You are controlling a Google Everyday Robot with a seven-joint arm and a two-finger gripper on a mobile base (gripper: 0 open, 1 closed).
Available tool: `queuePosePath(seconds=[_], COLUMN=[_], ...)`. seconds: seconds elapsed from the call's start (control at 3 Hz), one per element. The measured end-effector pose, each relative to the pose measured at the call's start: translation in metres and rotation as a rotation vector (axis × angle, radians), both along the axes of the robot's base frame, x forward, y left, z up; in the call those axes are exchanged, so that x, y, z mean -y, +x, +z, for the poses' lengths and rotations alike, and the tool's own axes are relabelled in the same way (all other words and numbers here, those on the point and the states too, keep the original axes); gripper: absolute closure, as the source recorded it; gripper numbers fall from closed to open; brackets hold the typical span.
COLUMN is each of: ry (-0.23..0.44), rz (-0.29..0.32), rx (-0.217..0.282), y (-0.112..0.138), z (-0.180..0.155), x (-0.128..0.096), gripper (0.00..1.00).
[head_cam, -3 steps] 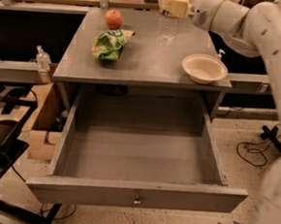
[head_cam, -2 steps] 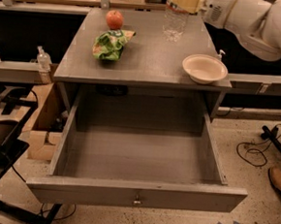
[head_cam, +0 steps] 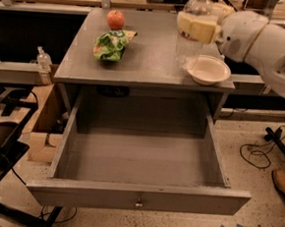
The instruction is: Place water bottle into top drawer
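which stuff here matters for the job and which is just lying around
In the job: water bottle, held by the gripper above the desk; open top drawer.
Lying about: apple, green snack bag, white bowl, pump bottle.

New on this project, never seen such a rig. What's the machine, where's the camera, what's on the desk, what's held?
This is a mobile robot's single white arm, reaching in from the right. There is one camera view, looking down at a grey desk from its front. The two-finger gripper, with yellowish pads, is shut on a small clear ribbed plastic water bottle over the desktop's right side. On the desk lie a red apple, a green crinkled snack bag and a white bowl. The wide grey top drawer is pulled open and holds nothing.
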State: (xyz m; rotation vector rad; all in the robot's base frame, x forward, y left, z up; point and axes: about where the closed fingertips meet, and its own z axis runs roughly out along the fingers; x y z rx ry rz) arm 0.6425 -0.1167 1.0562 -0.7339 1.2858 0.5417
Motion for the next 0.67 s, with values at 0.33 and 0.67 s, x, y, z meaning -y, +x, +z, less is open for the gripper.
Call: queuePosePath(seconds=[0.33,0.67], ry=[-0.117,-0.178], rz=[-0.025,-0.057], rx=[-0.1,-0.197], y=[-0.021,-0.028], z=[-0.085,-0.18], x=[-0.005,-0.01], gripper=[1.0,1.0])
